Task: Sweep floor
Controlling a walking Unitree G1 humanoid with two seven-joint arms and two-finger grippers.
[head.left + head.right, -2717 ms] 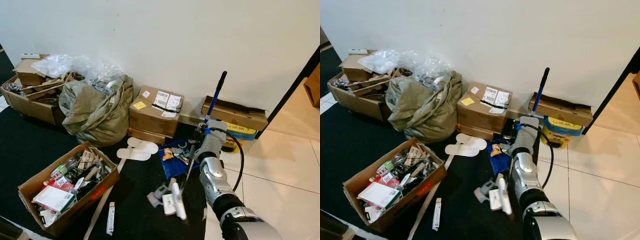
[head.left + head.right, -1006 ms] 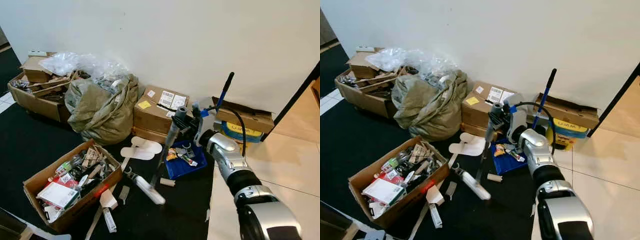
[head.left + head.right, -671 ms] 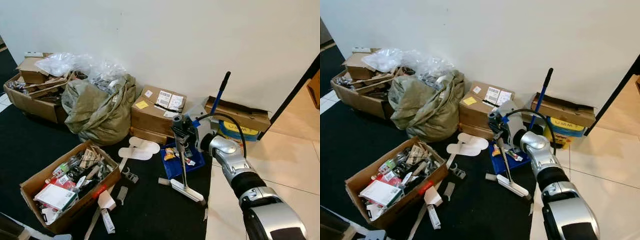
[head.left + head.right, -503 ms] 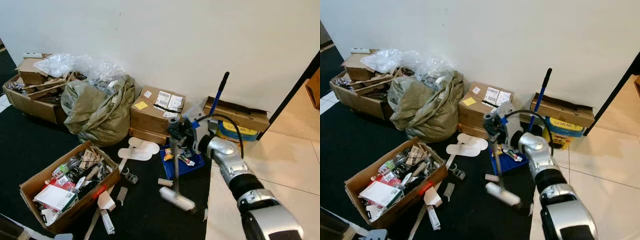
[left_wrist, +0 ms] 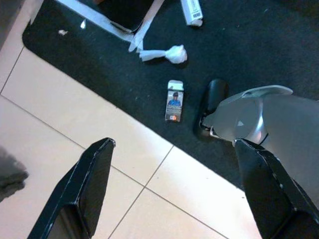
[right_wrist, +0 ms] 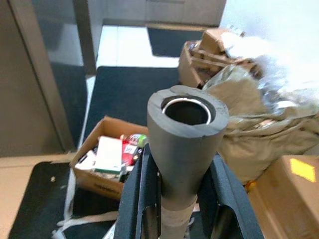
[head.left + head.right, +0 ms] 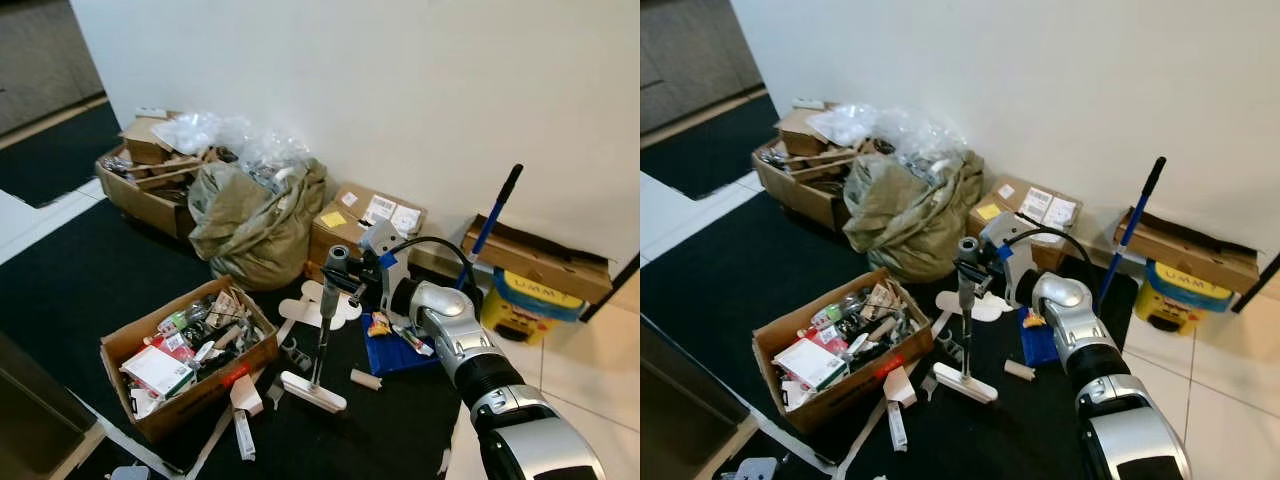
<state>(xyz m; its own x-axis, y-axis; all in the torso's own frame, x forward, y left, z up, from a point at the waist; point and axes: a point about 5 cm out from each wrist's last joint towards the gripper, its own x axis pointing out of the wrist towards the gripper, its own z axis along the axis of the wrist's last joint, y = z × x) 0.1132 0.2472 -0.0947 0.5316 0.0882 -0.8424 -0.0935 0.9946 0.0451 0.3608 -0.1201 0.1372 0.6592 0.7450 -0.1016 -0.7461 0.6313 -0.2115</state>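
— Right hand: what's it doing?

— Clamped round the grey grip at the top of the sweeper. From the wrist you see both black fingers pressed to the sides of that hollow-ended handle.

— And the sweeper itself?

— Pole nearly upright, leaning slightly. Its flat white head lies on the black mat, long side running toward the mat's front edge on the robot's right.

— What's crowding it?

— An open cardboard box of odds and ends just to the left of the head. Small scraps, a white carton and a short roll lie loose near it. Behind, white insoles, a blue tray, an olive sack and taped boxes along the wall. A blue-handled pole leans by a yellow pail.

— Left hand?

— Fingers spread wide, gripping nothing, hanging over the mat's edge where it meets pale tile. Its camera catches a small card packet and a crumpled white wad on the mat, which the head views miss.
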